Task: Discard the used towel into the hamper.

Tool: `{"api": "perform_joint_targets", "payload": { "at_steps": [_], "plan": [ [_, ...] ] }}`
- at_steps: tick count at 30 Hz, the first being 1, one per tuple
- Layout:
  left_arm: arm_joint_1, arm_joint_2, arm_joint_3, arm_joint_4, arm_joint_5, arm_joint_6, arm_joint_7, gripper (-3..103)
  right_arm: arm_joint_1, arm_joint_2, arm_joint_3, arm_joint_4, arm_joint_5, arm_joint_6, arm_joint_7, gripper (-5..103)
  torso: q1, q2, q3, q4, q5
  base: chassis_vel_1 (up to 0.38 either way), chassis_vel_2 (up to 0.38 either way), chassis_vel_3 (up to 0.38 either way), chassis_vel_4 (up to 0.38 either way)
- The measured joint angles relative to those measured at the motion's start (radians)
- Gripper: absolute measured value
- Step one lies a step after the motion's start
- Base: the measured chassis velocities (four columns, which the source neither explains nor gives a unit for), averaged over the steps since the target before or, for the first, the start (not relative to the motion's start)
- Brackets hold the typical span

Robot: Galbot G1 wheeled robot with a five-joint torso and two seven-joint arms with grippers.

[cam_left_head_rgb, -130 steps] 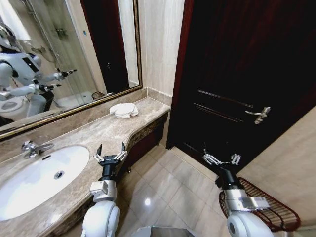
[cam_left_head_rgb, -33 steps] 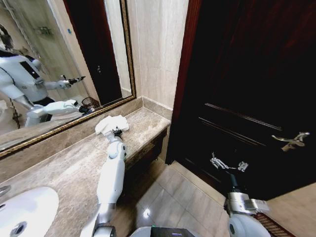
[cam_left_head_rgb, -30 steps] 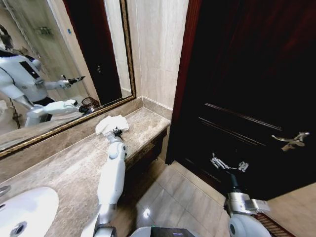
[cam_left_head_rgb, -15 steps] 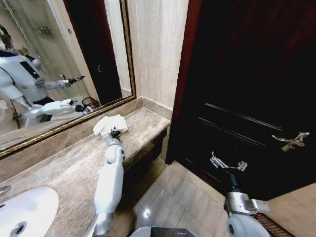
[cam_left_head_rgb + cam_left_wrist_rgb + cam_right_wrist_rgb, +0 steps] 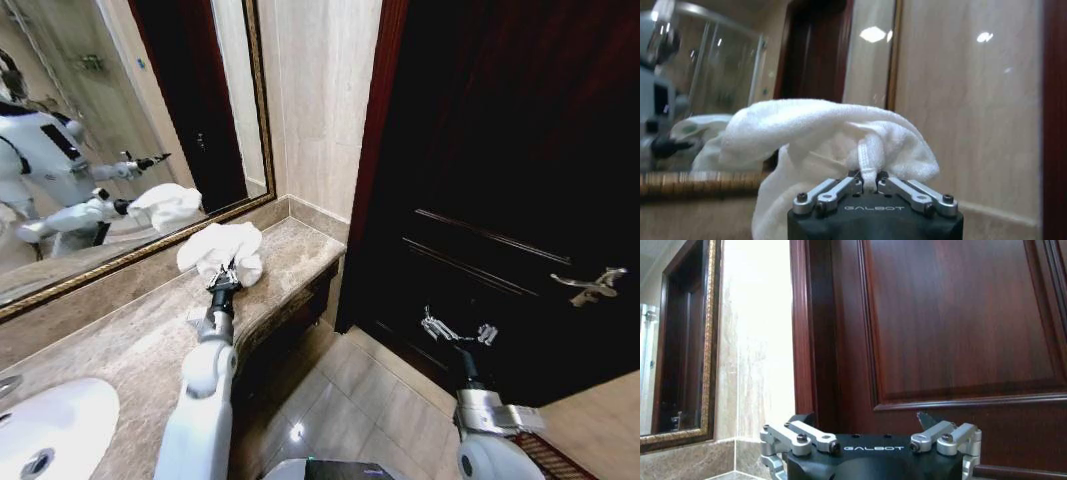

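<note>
The white towel [image 5: 222, 250] is hanging bunched in the air just above the far end of the marble tabletop [image 5: 120, 345], near the corner where the mirror [image 5: 110, 120] meets the tiled wall. The left gripper [image 5: 222, 280] is reaching out over the tabletop, and its jaws are clenching a narrow hem or fold of the cloth, seen clearly in the left wrist view, where the towel [image 5: 833, 150] is billowing over the gripper [image 5: 869, 186].

By its look it is terry cloth: light, limp and not fragile, with nothing stiff to hold a shape. Pinched by a thin edge, it is likely to sag, swing and trail loose ends, so a deeper bite into the bulk would probably be more secure than the hem.

Crumpled as it is, the towel is showing no clear long axis; the mass is drooping down either side of the pinch point.

The right gripper [image 5: 455, 331] is waiting low before the dark wooden door [image 5: 500, 150], jaws spread wide and holding nothing.
</note>
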Motion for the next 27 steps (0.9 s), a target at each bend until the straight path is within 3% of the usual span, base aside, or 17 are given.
{"api": "perform_joint_targets", "payload": {
  "at_steps": [11, 27],
  "plan": [
    [0.182, 0.01, -0.003, -0.267, 0.012, -0.028, 0.024, 7, -0.004, 0.007, -0.006, 0.015, 0.005, 0.032, 0.005, 100, 0.0, 0.0, 0.0, 0.0, -0.0001, 0.0, 0.0, 0.0, 0.0],
    [0.229, 0.003, 0.018, -0.284, 0.043, -0.038, 0.042, 7, -0.003, 0.013, -0.005, 0.015, 0.021, 0.046, 0.006, 100, 0.0, 0.0, 0.0, 0.0001, -0.0003, -0.023, -0.024, 0.021, 0.025]
  ]
}}
